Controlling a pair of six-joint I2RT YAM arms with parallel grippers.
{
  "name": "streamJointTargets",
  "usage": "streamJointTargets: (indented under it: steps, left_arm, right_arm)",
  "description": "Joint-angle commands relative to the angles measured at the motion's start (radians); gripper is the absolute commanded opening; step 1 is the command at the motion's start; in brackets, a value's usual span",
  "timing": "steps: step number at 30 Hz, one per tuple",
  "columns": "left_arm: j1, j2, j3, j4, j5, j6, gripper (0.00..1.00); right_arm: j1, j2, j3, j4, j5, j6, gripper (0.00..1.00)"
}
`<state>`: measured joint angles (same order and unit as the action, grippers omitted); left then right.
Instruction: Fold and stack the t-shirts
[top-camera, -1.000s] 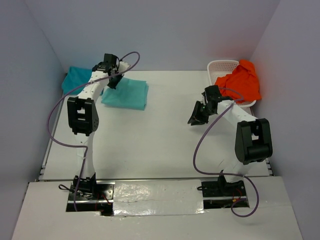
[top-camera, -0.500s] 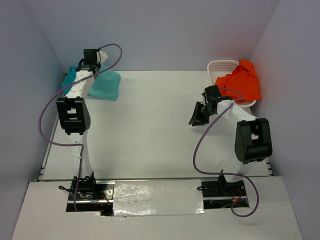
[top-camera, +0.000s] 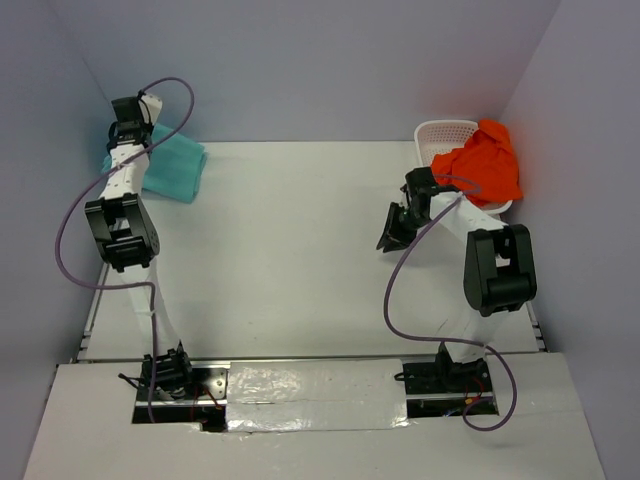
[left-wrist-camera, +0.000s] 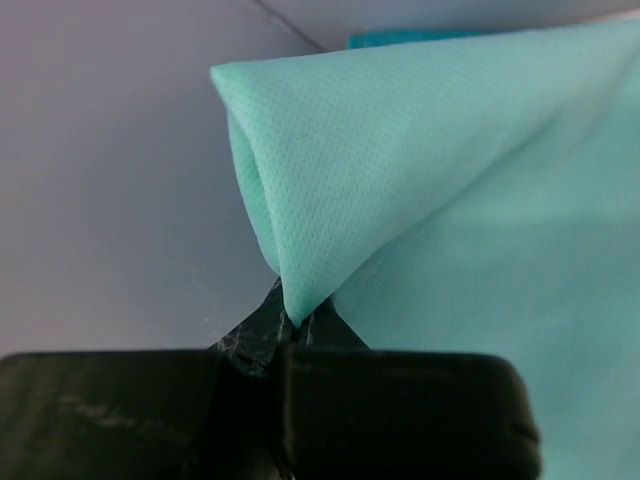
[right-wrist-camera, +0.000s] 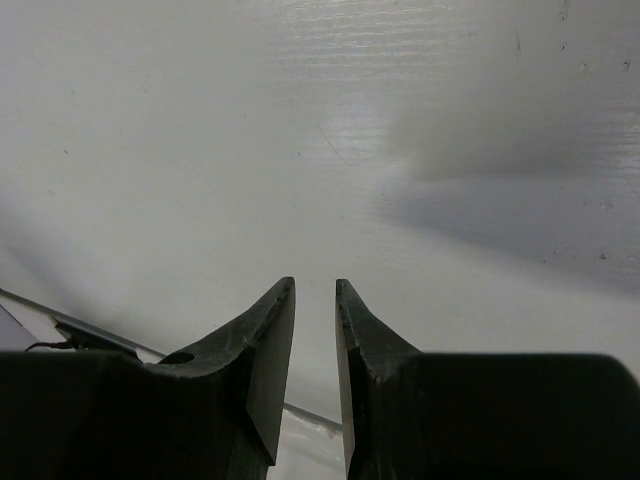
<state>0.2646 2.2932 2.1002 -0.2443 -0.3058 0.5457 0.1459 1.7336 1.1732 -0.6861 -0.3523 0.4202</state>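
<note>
**A:** right claw status?
**B:** right gripper (right-wrist-camera: 315, 285) sits mid-right in the top view, over bare table (top-camera: 290, 260). Jaws are a narrow gap apart, with nothing between them and nothing touched.
**A:** orange one?
**B:** orange t-shirt (top-camera: 485, 165) is upper right, bunched and draped over the rim of the white basket (top-camera: 440, 132), apart from that claw.
**A:** left?
**B:** left gripper (left-wrist-camera: 290, 325) is far upper left by the wall, pinched tight on a folded edge of the mint-aqua t-shirt (left-wrist-camera: 450, 180). The rest of the cloth spreads just right of the arm. teal t-shirt (left-wrist-camera: 400, 38) shows only as a sliver behind it.
</note>
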Motion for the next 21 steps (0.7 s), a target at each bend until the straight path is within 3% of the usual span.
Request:
streamJointTargets:
  steps: [1,3,5,6,9,13,17,21]
  left_arm:
    - [0.002,0.098,0.099,0.045,-0.002,-0.006,0.0]
    - [0.012,0.126,0.141,0.042,-0.068,-0.019,0.06]
    - [0.021,0.187,0.188,0.004,-0.116,-0.052,0.33]
    - [0.033,0.208,0.239,-0.012,-0.142,-0.058,0.55]
    - [0.07,0.27,0.3,-0.076,-0.217,-0.082,0.78]
    - [0.113,0.191,0.221,-0.089,-0.175,-0.165,0.82]
    - [0.111,0.088,0.17,-0.105,-0.106,-0.181,0.84]
    - [0.072,-0.032,0.14,-0.182,0.016,-0.207,0.84]
  right_arm:
    - [0.003,0.011,0.059,-0.044,-0.004,-0.014,0.31]
    - [0.006,0.004,0.063,-0.047,-0.007,-0.009,0.32]
    - [0.006,-0.006,0.072,-0.058,-0.014,-0.003,0.32]
    - [0.004,-0.009,0.088,-0.064,-0.016,-0.003,0.33]
    - [0.004,-0.031,0.129,-0.095,-0.008,-0.006,0.34]
    - [0.001,-0.058,0.206,-0.147,0.012,-0.021,0.34]
    - [-0.012,-0.042,0.391,-0.222,0.009,-0.046,0.35]
    - [-0.097,0.046,0.633,-0.291,0.039,-0.073,0.48]
